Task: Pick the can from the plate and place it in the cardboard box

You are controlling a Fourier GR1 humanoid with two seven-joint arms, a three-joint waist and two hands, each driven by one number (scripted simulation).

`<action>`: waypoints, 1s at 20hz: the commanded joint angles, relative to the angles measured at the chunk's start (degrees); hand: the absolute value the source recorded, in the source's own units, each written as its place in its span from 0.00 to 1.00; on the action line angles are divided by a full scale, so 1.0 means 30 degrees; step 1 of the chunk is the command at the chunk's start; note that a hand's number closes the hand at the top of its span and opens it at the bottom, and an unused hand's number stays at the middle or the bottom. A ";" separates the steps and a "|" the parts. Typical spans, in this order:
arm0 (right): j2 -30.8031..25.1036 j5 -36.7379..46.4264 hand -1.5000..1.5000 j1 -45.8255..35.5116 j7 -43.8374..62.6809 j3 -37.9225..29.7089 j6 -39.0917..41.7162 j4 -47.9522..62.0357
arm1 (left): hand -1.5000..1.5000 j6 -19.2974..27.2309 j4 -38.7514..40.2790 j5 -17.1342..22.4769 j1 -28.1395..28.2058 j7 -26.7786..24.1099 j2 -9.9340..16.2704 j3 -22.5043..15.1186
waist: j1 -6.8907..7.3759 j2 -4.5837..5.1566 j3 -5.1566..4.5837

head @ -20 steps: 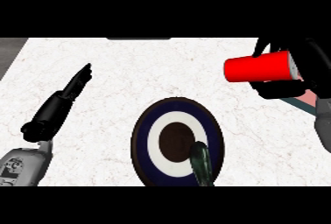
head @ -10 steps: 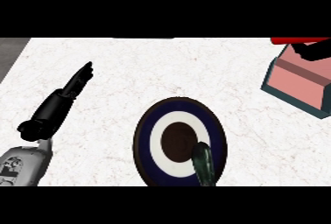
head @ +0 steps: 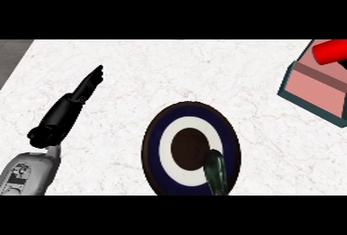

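White marbled tabletop point(head: 169, 73): red can point(head: 330, 51) over the cardboard box point(head: 317, 89) at upper right; lower it centred. Left hand point(head: 71, 108) fingers straight, holding nothing; right hand mostly out of view.

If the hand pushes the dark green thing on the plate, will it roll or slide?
The green thing looks long and rounded, so it would probably roll sideways rather than slide. It lies at the plate's lower right rim, so a push may send it off onto the counter. Its glossy skin suggests it is slippery.
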 commanded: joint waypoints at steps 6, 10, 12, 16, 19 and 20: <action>-0.1203 0.2760 1.00 -0.1479 -0.3755 0.1764 0.1835 0.6677 | 0.50 -0.0303 -0.0232 -0.0111 0.0144 -0.0375 -0.0097 0.0066 | 0.0364 0.0136 0.0020; -0.0525 0.2796 0.00 -0.2449 -0.6472 0.2101 0.3381 0.7752 | 0.50 -0.0331 0.0932 -0.0314 -0.0784 -0.0395 -0.0106 0.0366 | 0.0217 0.0126 0.0022; -0.0867 0.2408 0.00 -0.2510 -0.8482 0.1695 0.3626 0.8094 | 0.50 -0.0394 0.0593 -0.0161 -0.0715 -0.0289 -0.0242 0.0366 | 0.0163 0.0076 0.0029; -0.0668 -0.0681 0.00 -0.3128 -0.9519 -0.1641 0.2957 0.8960 | 0.50 -0.0657 0.0692 0.0074 -0.0739 0.0019 -0.0078 0.0534 | 0.0114 0.0136 0.0068; 0.0176 -0.4676 0.00 -0.3480 -0.9254 -0.5468 0.4214 1.0447 | 0.50 -0.0124 0.0397 -0.0215 -0.0265 -0.0183 -0.0361 0.0427 | -0.0169 0.0009 0.0121; -0.0113 -0.5405 0.00 -0.3762 -0.8438 -0.6337 0.4417 1.1116 | 0.50 -0.0665 0.0237 0.0097 -0.0172 -0.0107 0.0158 0.0680 | -0.0011 -0.0025 0.0093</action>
